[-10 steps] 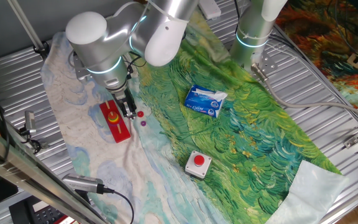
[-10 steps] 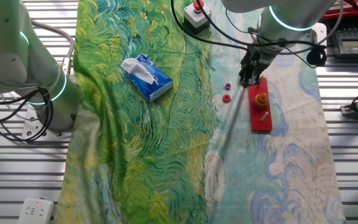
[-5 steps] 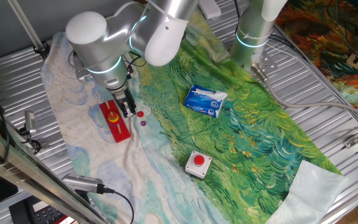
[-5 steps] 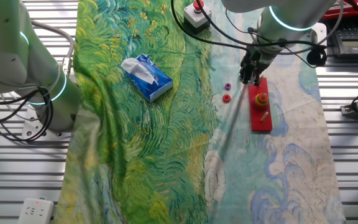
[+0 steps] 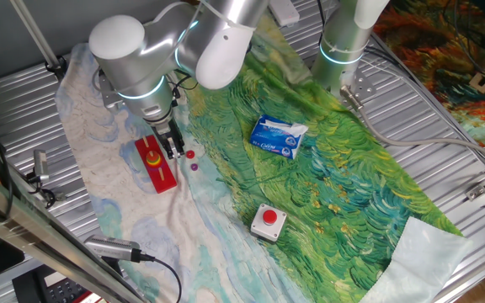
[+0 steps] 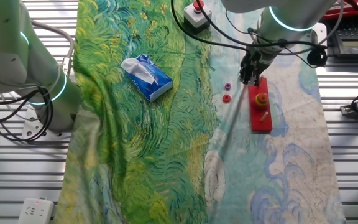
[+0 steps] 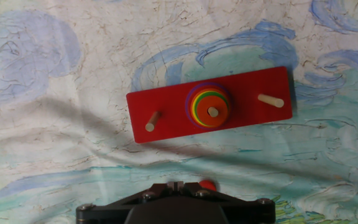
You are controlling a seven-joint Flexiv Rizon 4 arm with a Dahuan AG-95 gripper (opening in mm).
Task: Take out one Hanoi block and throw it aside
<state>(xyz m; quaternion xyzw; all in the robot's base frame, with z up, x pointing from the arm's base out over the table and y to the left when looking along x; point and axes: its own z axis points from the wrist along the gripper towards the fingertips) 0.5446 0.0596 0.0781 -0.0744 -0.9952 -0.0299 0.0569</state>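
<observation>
Hovering end effector beside base board edge, opening unclear, Hanoi block on cloth nearby

- One fixed view looked down from high at one side of the table, taking in the arm, the whole painted cloth and the red base board at left.
- The other fixed view looked steeply down from the opposite side, so the same board lay at right.
- The hand view faced straight down, close over the board, sharing it and the surrounding cloth.
</observation>
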